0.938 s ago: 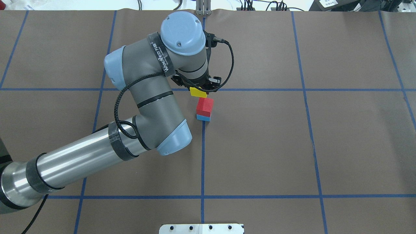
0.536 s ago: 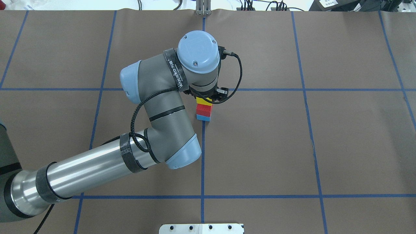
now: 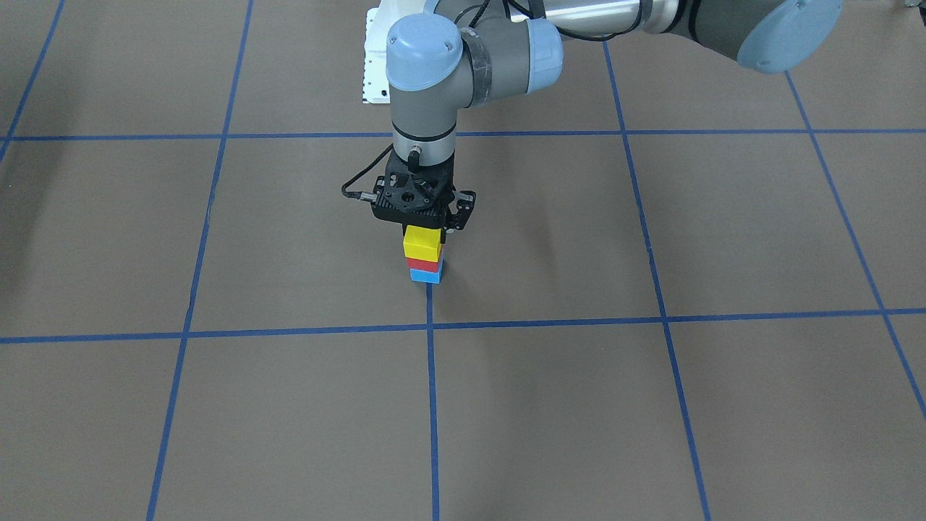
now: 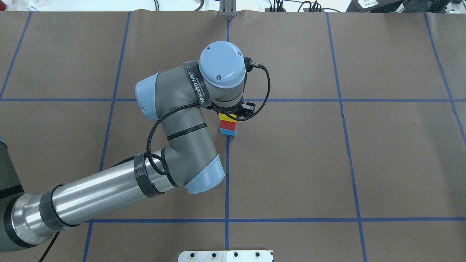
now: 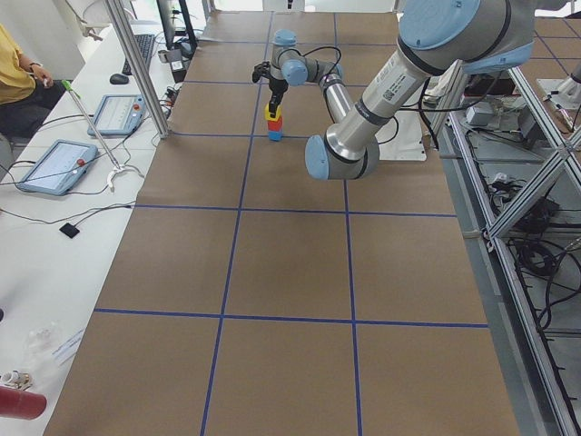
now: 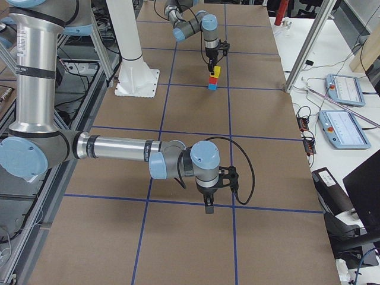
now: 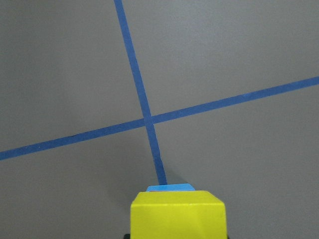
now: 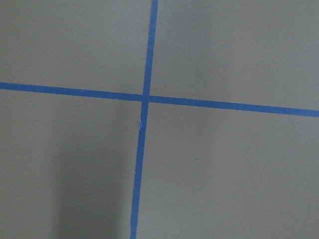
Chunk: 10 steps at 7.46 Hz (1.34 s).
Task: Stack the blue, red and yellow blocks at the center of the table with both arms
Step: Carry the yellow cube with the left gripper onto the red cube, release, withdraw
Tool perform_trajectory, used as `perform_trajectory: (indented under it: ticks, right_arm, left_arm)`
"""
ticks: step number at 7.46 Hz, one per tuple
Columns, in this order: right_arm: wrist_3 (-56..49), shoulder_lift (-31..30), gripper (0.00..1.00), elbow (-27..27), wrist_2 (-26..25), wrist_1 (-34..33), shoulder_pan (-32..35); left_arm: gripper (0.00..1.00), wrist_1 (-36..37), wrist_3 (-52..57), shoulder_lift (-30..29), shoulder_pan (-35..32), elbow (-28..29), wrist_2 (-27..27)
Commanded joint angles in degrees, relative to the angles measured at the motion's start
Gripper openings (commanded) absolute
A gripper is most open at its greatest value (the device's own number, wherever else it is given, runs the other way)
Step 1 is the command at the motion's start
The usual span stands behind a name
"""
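A blue block (image 3: pixel 425 276) stands near the table's centre cross with a red block (image 3: pixel 422 263) on it. My left gripper (image 3: pixel 424 230) points straight down and is shut on the yellow block (image 3: pixel 423 243), which is on top of the red block or just above it. The stack also shows in the overhead view, with yellow (image 4: pixel 227 117), red (image 4: pixel 228 124) and blue (image 4: pixel 228 132). In the left wrist view the yellow block (image 7: pixel 177 214) fills the bottom edge and a sliver of the blue block (image 7: pixel 169 187) shows behind it. My right gripper (image 6: pixel 209 208) hangs over the table far from the stack; I cannot tell whether it is open or shut.
The brown table cover (image 4: pixel 327 163) has a grid of blue tape lines (image 4: pixel 226 174). The robot's white base plate (image 4: pixel 225 255) is at the near edge. Operator tablets (image 5: pixel 54 163) lie on a side bench beyond the table edge.
My left arm carried the yellow block from behind the stack to over the red block and lowered it there. The red and blue blocks have not moved.
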Motion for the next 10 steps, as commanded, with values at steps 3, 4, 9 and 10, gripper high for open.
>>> perform_trajectory:
  ticks: [3, 4, 9, 10]
  right_arm:
    - [0.00, 0.02, 1.00, 0.00, 0.00, 0.00, 0.00]
    - [0.00, 0.02, 1.00, 0.00, 0.00, 0.00, 0.00]
    - [0.00, 0.02, 1.00, 0.00, 0.00, 0.00, 0.00]
    - [0.00, 0.02, 1.00, 0.00, 0.00, 0.09, 0.00]
  left_arm:
    - [0.04, 0.00, 0.02, 0.09, 0.28, -0.21, -0.01]
    - [0.18, 0.00, 0.02, 0.09, 0.28, -0.29, -0.01]
    - [0.99, -0.09, 0.02, 0.18, 0.54, -0.47, 0.25]
    - [0.99, -0.09, 0.02, 0.18, 0.54, -0.64, 0.17]
